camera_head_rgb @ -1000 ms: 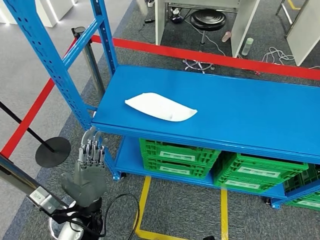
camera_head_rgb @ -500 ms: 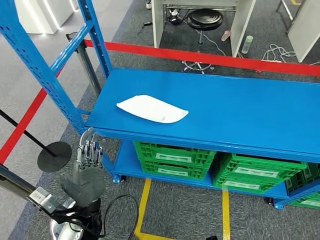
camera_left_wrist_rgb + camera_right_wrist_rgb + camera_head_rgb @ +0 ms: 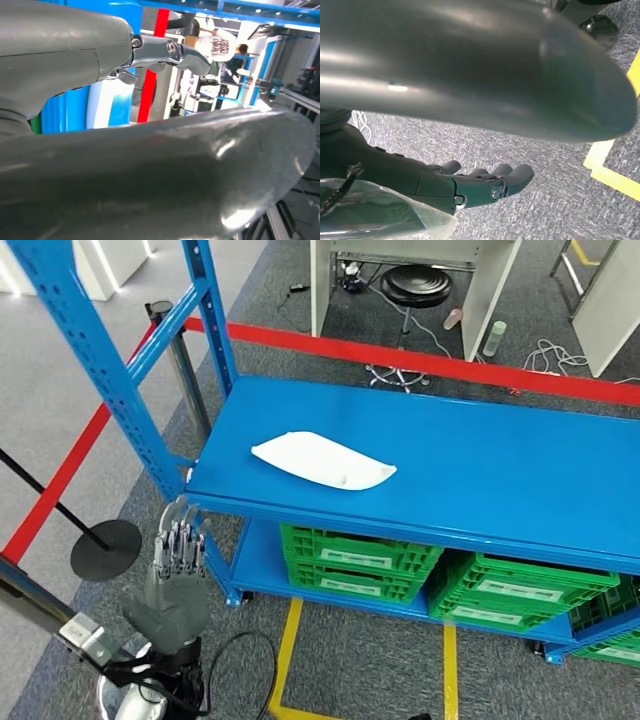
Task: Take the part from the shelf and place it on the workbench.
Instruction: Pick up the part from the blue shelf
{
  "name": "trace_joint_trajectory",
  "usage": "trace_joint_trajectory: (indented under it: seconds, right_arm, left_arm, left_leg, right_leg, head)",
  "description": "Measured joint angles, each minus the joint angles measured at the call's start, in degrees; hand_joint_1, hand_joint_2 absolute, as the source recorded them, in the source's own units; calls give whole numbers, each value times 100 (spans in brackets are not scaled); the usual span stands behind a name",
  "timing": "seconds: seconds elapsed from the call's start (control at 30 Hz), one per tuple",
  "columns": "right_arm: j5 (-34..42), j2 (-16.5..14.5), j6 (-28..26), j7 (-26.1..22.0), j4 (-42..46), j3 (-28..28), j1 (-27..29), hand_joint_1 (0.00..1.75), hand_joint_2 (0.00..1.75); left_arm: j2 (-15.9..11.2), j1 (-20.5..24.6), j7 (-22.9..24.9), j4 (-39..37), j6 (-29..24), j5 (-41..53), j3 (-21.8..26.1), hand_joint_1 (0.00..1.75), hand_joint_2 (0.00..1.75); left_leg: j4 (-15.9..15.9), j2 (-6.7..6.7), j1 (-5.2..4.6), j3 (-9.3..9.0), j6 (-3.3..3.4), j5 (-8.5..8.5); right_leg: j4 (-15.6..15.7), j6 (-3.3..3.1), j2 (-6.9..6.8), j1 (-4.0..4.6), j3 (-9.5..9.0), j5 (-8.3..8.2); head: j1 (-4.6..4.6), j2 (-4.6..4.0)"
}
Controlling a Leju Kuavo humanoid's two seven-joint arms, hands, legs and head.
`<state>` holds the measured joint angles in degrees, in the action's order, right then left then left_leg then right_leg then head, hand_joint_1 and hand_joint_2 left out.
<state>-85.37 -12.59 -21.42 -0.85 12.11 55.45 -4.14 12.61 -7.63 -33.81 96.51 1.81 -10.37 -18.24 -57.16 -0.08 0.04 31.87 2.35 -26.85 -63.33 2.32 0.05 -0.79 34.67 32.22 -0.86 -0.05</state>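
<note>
At the far left of the head view a red barrier tape (image 3: 68, 472) runs across the grey floor, and a black round stand base (image 3: 106, 548) lies on the floor beside it. Just to the right of the base, the left hand (image 3: 175, 575) is raised with its fingers (image 3: 180, 544) pointing up and a little apart, and it holds nothing. The hand is below the front left corner of the blue shelf (image 3: 490, 475) and does not touch it. The part (image 3: 323, 461), a flat white piece with pointed ends, lies on the top board of the shelf, up and to the right of the left hand and well apart from it. Under this board, green crates (image 3: 361, 562) stand on the lower board. In the right wrist view the right hand (image 3: 478, 182) hangs over the grey carpet, fingers (image 3: 508, 176) stretched out side by side, nothing in them.
</note>
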Motion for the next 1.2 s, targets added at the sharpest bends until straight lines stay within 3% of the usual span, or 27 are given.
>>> trace_joint_trajectory:
  seconds: [0.07,0.1,0.13,0.17,0.23,0.27,0.33,0.4,0.47,0.57,0.6,0.63,0.67,0.73,0.77,0.83,0.9,1.03,1.2]
  right_arm:
    - [2,0,0,-1,0,0,8,0,0]
    - [4,0,0,0,0,1,16,0,0]
    - [5,0,0,1,0,2,21,0,0]
    - [5,1,0,1,0,3,23,0,0]
    - [3,1,0,2,0,4,13,0,0]
    - [2,1,0,1,0,4,4,0,0]
    - [4,0,2,0,0,5,-2,0,0]
    - [29,0,27,-14,0,8,10,0,87]
    - [63,0,63,-45,0,13,10,0,175]
    - [80,1,87,-54,0,16,5,0,175]
    - [72,2,103,-52,0,16,10,0,175]
    - [54,2,128,-51,0,16,14,0,175]
    - [32,2,157,-54,0,16,16,0,175]
    - [-7,2,197,-53,1,15,15,0,175]
    - [-14,2,202,-46,2,15,13,0,175]
    - [-19,4,210,-10,4,15,10,0,175]
    - [-22,5,231,36,4,15,8,0,175]
    - [-43,5,251,56,3,13,3,0,175]
    - [-49,5,251,56,3,14,-2,0,175]
  left_arm:
    - [-1,-3,0,-2,0,1,1,0,0]
    - [-2,-4,0,-3,0,0,2,0,0]
    - [-2,-4,0,-4,0,0,3,0,0]
    - [-2,-5,0,-5,0,0,3,0,0]
    - [-2,-4,0,-5,0,0,3,0,0]
    - [-2,-4,1,-5,0,0,3,0,0]
    - [-3,-4,1,-5,-1,0,4,0,0]
    - [-5,-3,1,-5,-5,0,7,0,0]
    - [-8,-2,2,-5,-19,-3,10,0,0]
    - [-13,-4,11,-7,-55,-25,15,0,0]
    - [-13,-6,16,-7,-66,-31,16,0,0]
    - [-13,-8,19,-8,-74,-34,17,0,0]
    - [-13,-8,22,-8,-79,-37,17,0,0]
    - [-13,-6,30,-8,-84,-40,15,0,0]
    - [-12,-4,38,-8,-85,-44,14,0,0]
    - [-8,0,85,-13,-93,-66,13,0,0]
    - [-4,8,159,-22,-113,-111,14,0,0]
    - [5,70,246,-50,-135,-260,21,0,175]
    - [17,131,268,-66,-136,-320,25,0,175]
  left_leg:
    - [0,6,-9,6,11,-1]
    - [-1,7,-15,4,13,-3]
    - [-3,5,-19,-1,14,-6]
    - [-5,1,-21,-10,10,-12]
    - [-21,-7,-35,-26,-20,-36]
    - [-38,-9,-48,-23,-43,-50]
    - [-67,-10,-71,-6,-88,-62]
    - [-94,-9,-61,-1,-127,-81]
    - [-333,-7,-44,90,-192,-258]
    - [-1401,-5,-3,570,-285,-786]
    - [-1676,-5,17,698,-313,-858]
    - [-1748,-5,41,732,-343,-814]
    - [-1570,-5,71,648,-376,-656]
    - [-783,-6,134,267,-447,-247]
    - [-410,-11,151,91,-476,-128]
    - [-65,-16,156,-59,-466,-88]
    - [-56,-15,136,-46,-417,-90]
    - [-59,-14,94,-40,-367,-91]
    - [-65,-14,68,-38,-337,-93]
  right_leg:
    - [-763,23,-1,2,377,307]
    - [-996,30,-1,2,501,348]
    - [-1003,32,-2,3,519,271]
    - [-774,26,-3,3,422,93]
    - [46,8,-7,4,32,-299]
    - [369,-11,-4,4,-136,-404]
    - [598,-52,6,14,-264,-419]
    - [603,-111,9,9,-270,-432]
    - [616,-179,1,-11,-280,-441]
    - [617,-229,-14,-18,-283,-435]
    - [616,-238,-18,-17,-285,-432]
    - [615,-247,-20,-18,-291,-429]
    - [614,-257,-17,-22,-300,-424]
    - [604,-253,-2,-25,-324,-410]
    - [587,-237,9,-16,-322,-395]
    - [565,-196,21,11,-301,-380]
    - [572,-164,19,11,-289,-388]
    - [596,-119,20,-26,-294,-408]
    - [602,-92,19,-50,-294,-413]
  head:
    - [18,-1]
    - [18,-1]
    - [20,0]
    - [20,1]
    - [25,1]
    - [23,1]
    - [21,1]
    - [24,0]
    - [3,-1]
    - [-19,0]
    - [-18,0]
    - [-17,0]
    - [-17,1]
    - [-19,0]
    - [-25,0]
    - [-21,1]
    - [-7,1]
    - [-6,-1]
    - [-8,1]
